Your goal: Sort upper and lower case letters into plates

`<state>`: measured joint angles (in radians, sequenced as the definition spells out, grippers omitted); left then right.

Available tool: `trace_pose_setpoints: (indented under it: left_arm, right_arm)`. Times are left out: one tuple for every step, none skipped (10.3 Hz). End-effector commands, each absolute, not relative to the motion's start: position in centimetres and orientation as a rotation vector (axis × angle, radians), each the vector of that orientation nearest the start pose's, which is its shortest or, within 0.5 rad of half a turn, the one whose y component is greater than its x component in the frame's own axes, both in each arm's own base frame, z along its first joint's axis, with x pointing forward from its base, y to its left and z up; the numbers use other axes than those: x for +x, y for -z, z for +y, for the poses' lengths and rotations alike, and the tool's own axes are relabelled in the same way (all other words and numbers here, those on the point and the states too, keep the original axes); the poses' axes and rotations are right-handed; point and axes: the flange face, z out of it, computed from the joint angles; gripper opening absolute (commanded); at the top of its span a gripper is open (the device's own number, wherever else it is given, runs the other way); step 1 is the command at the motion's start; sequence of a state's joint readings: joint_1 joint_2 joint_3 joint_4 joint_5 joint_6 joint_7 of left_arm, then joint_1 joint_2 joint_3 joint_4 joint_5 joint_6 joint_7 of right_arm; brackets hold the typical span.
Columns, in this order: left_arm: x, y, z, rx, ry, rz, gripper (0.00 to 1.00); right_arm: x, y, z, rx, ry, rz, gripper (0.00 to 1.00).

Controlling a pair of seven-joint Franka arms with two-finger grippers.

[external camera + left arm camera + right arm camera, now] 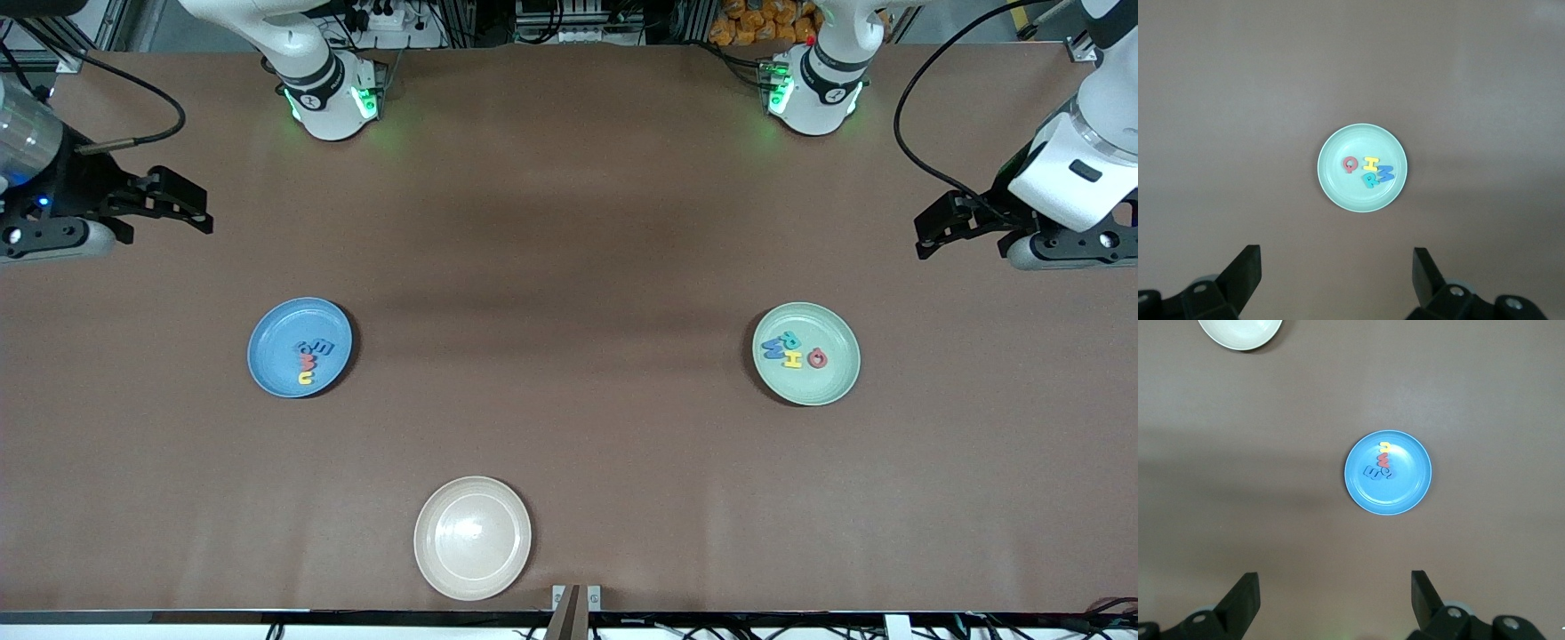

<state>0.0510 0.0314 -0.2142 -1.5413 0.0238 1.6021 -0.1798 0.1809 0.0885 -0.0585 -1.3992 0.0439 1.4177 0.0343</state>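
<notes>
The blue plate (276, 342) lies toward the right arm's end of the table and holds several small letters (311, 357) in blue, red and yellow. The pale green plate (831, 378) lies toward the left arm's end with a red, a yellow, a teal and a blue letter (794, 349) in it. My right gripper (196, 206) hangs open and empty over bare table at its end. My left gripper (926, 233) hangs open and empty likewise. The right wrist view shows the blue plate (1408, 480) past open jaws (1335, 581). The left wrist view shows the green plate (1338, 183) past open jaws (1337, 257).
A cream-beige plate (472, 537) with nothing in it sits near the table's front edge, nearer to the front camera than both other plates; its rim (1238, 330) shows in the right wrist view. The brown table (569, 267) spreads between the plates. Both arm bases stand along the table's back edge.
</notes>
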Motion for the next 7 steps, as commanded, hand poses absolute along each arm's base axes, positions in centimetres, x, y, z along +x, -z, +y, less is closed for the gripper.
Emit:
trace_pose_setpoints:
  left_arm:
    - [55.5, -63.1, -7.9, -3.14, -0.02, 0.002, 1.0]
    - [55.3, -63.0, -7.7, -3.136, -0.046, -0.003, 1.0]
    - [55.3, -63.1, -7.7, -3.135, -0.049, -0.001, 1.0]
    - [55.2, -63.1, -7.7, -3.135, -0.049, -0.005, 1.0]
    - [55.2, -63.2, -7.7, -3.135, -0.046, -0.005, 1.0]
    - [55.2, -63.2, -7.6, -3.135, -0.049, -0.005, 1.0]
    - [55.2, -63.1, -7.5, -3.135, -0.051, -0.01, 1.0]
  right_arm:
    - [56.7, -63.7, 6.2, -3.139, -0.118, -0.082, 1.0]
    - [57.0, -63.7, 5.7, -3.194, -0.079, -0.072, 1.0]
    - [57.1, -63.2, 5.5, -3.215, -0.076, -0.065, 1.0]
    - [57.4, -62.9, 5.2, -3.221, -0.056, -0.059, 1.0]
    - [57.5, -62.7, 4.6, -3.222, -0.052, -0.043, 1.0]
    - [57.6, -62.8, 4.4, -3.223, -0.059, -0.037, 1.0]
    - [57.6, -62.8, 4.4, -3.221, -0.055, -0.035, 1.0]
